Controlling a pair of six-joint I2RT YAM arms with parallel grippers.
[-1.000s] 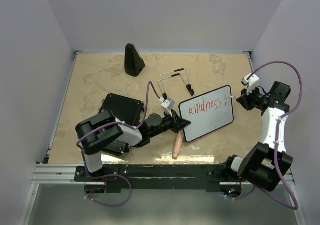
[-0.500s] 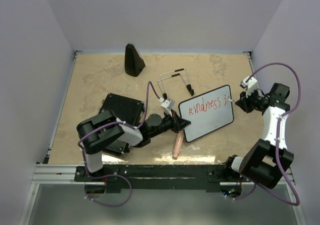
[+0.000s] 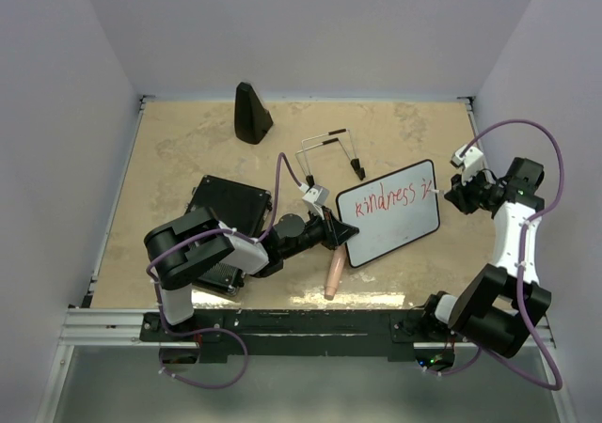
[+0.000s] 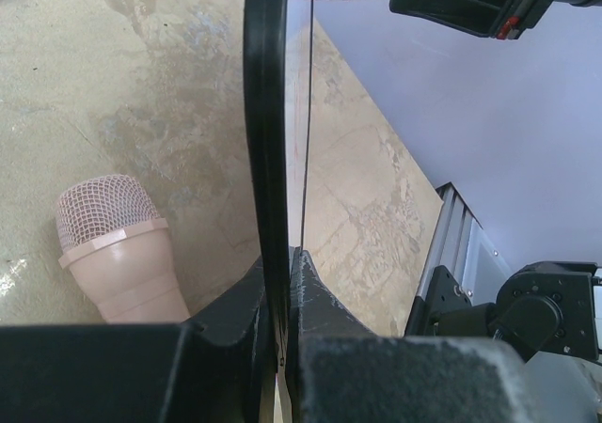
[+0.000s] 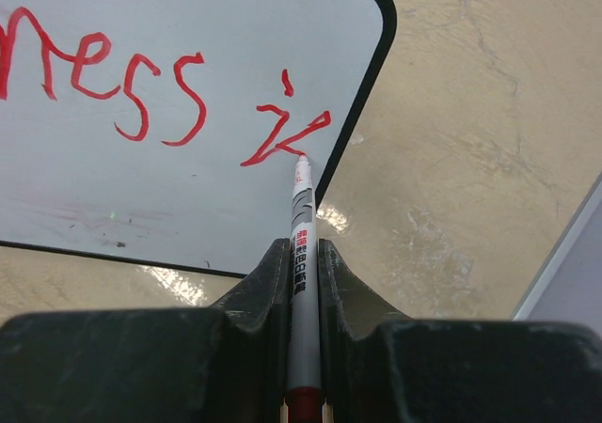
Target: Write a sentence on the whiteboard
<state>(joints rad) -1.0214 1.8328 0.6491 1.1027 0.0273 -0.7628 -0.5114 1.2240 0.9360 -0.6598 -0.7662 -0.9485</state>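
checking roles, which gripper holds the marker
The right gripper, shut on the marker with its tip at the whiteboard; the left gripper clamps the whiteboard's edge instead.

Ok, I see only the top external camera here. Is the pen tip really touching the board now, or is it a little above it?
Observer: In the right wrist view, the marker tip appears to rest on the whiteboard, at the end of the red stroke after "ness".
Operator: And the left hand, does it grip the board or only lean on it?
Observer: It grips. The left wrist view shows the left hand shut on the board's black frame, seen edge-on.
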